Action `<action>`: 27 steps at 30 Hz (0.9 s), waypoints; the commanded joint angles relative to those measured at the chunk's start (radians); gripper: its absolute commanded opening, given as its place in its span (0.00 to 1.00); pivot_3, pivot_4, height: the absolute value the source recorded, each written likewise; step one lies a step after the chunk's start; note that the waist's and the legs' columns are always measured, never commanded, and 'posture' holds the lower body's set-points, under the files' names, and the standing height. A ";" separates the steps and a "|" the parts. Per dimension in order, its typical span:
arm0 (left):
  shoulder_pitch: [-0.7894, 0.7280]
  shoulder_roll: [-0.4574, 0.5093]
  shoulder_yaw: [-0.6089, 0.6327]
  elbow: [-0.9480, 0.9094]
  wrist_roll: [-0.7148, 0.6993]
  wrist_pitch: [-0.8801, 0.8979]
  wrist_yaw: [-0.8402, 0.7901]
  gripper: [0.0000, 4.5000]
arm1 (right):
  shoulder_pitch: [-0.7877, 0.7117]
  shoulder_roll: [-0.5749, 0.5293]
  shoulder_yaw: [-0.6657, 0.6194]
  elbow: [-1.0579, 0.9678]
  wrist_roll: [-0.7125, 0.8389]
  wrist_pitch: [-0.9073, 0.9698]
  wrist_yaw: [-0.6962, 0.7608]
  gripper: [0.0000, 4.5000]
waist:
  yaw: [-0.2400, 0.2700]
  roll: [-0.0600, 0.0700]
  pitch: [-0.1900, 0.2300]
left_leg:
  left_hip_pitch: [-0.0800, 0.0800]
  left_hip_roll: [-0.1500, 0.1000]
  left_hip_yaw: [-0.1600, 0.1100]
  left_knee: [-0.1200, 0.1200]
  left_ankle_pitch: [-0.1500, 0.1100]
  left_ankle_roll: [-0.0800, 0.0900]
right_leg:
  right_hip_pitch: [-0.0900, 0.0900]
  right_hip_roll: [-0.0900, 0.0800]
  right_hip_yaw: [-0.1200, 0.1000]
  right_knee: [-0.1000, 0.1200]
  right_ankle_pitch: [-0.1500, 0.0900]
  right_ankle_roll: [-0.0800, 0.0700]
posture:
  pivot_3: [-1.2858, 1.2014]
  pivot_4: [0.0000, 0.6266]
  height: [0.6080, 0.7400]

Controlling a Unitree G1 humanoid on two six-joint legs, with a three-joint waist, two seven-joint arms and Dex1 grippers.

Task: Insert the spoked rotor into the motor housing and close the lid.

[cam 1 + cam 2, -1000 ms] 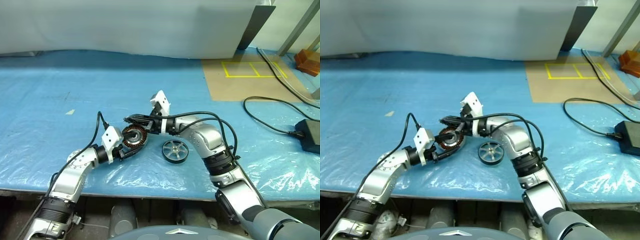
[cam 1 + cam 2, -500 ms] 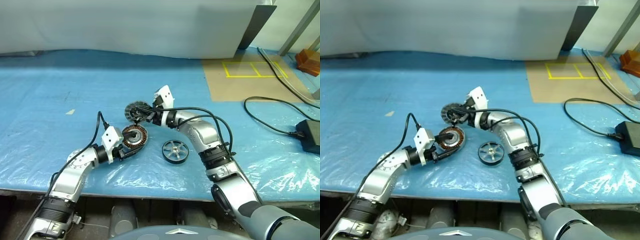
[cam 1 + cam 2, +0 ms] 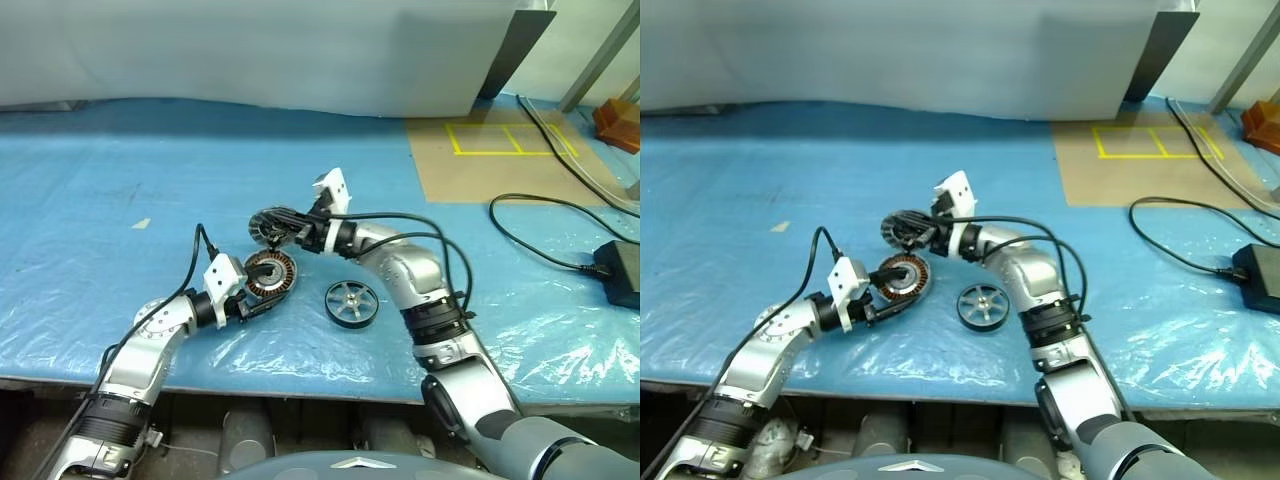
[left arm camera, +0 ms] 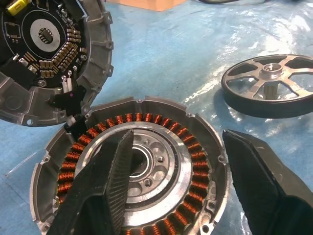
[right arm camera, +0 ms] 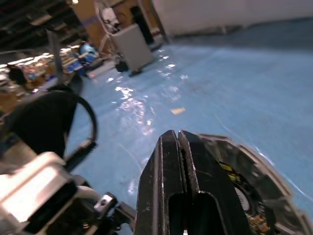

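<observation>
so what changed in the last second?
The right gripper, shut, swung the lid up off the motor housing; the lid now stands open behind it, windings exposed. The left gripper stayed around the housing's near wall. The spoked rotor lay untouched on the table.

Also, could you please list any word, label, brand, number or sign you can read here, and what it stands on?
None can be read.
Lid: its circuit board bears tiny parts and marks, too small to read.
Brown floor panel: yellow taped squares, no text.
Motor housing, spoked rotor: no markings.
</observation>
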 commanded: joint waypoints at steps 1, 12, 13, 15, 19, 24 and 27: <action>0.017 0.033 0.048 -0.103 -0.072 0.069 -0.021 0.67 | 0.008 -0.071 0.020 -0.088 0.065 0.076 0.107 0.00 | 0.001 0.000 0.000 | -0.001 0.000 0.000 0.000 0.000 0.000 | 0.000 0.000 0.000 0.000 0.000 0.000 | 0.52 0.24 1.00; 0.110 0.172 0.240 -0.111 -0.080 0.057 -0.027 0.67 | 0.028 -0.067 0.129 0.073 -0.089 -0.077 0.086 0.00 | -0.022 -0.001 0.001 | -0.004 0.000 0.000 0.000 0.000 -0.001 | -0.004 0.001 -0.001 -0.001 0.000 0.000 | 0.52 0.24 1.00; 0.131 0.176 0.247 -0.110 -0.074 0.051 -0.030 0.67 | 0.032 -0.062 0.143 0.067 -0.093 -0.084 0.101 0.00 | -0.022 -0.001 0.001 | -0.004 0.000 0.000 0.000 0.000 -0.001 | -0.004 0.000 -0.001 -0.001 0.000 0.000 | 0.52 0.24 1.00; 0.156 0.175 0.250 -0.107 -0.064 0.045 -0.028 0.67 | 0.038 -0.060 0.176 0.061 -0.105 -0.101 0.132 0.00 | -0.021 -0.001 0.001 | -0.005 0.000 0.000 -0.001 0.000 -0.001 | -0.004 0.000 -0.001 -0.003 0.000 0.000 | 0.52 0.24 1.00; 0.181 0.148 0.229 -0.139 -0.056 0.055 0.000 0.67 | 0.024 -0.045 0.198 0.090 -0.116 -0.134 0.171 0.00 | -0.021 -0.001 0.001 | -0.006 0.001 -0.001 -0.001 0.000 -0.001 | -0.004 0.001 -0.002 -0.003 0.000 0.000 | 0.52 0.24 1.00; 0.212 0.102 0.206 -0.185 -0.057 0.060 0.032 0.67 | 0.002 -0.012 0.231 0.135 -0.154 -0.183 0.195 0.00 | -0.022 -0.002 0.001 | -0.006 0.001 -0.001 0.000 0.000 -0.001 | -0.004 0.000 -0.001 -0.003 0.000 0.000 | 0.52 0.24 1.00; 0.214 0.092 0.201 -0.185 -0.035 0.048 0.051 0.67 | -0.029 0.022 0.215 0.189 -0.185 -0.235 0.159 0.00 | -0.023 -0.002 0.001 | -0.006 0.002 -0.001 0.000 0.000 -0.001 | -0.004 0.001 -0.001 -0.002 0.000 0.000 | 0.52 0.24 1.00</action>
